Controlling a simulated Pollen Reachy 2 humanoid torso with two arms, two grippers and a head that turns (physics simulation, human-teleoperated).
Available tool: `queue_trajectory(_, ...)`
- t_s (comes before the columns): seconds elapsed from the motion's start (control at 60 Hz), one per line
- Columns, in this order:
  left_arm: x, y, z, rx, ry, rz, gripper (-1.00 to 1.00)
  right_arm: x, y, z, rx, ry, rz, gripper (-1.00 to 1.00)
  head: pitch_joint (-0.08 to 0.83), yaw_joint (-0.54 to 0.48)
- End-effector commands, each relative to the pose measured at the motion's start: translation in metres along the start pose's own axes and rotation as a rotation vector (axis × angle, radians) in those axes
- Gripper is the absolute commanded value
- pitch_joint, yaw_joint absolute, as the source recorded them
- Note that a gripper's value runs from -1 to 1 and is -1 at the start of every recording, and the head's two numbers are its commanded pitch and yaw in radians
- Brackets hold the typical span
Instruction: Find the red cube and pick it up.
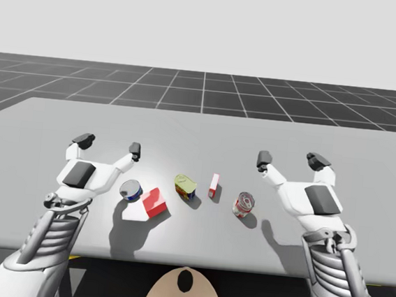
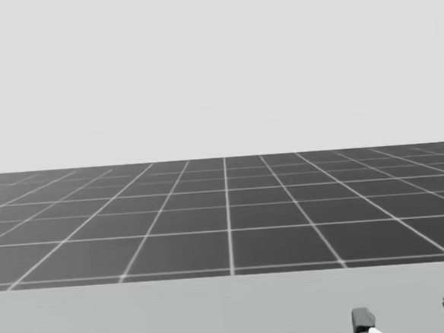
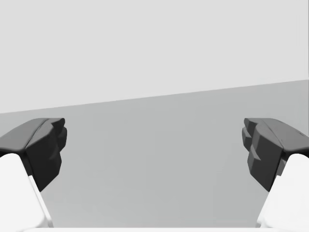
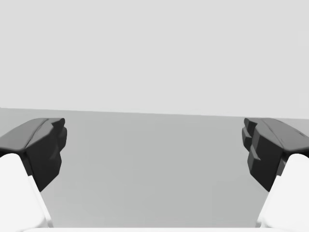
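Broadly, the grey table spreads wide before us, and our two arms come in over its near edge. Our left gripper hangs above the left part with its fingers spread wide and nothing between them; our right gripper hangs above the right part, likewise released and bare. Between the arms stands a row of things. The red and white box (the biggest of them) lies left of centre, just right of our left hand. The blue can sits just beside its far left corner. Further right come the yellow-green can, then the red can, and between those two the slim red and white box, upright.
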Motion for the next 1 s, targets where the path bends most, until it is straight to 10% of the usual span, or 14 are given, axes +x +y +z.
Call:
queue_trajectory(0.017, -0.0005, -0.0008, 0.0001, -0.001, 0.001, 0.001, -1.00, -0.0024, 0.0018, 0.0007, -0.053, -0.003, -0.001, -1.00, 0.006, 0.01)
queue_trajectory(1.0, 0.0000, -0.0022, -0.0002, -0.008, 0.002, -0.016, -1.00, -0.0035, -0.0004, -0.0019, 0.006, 0.029, 0.045, -1.00, 0.619, 0.12)
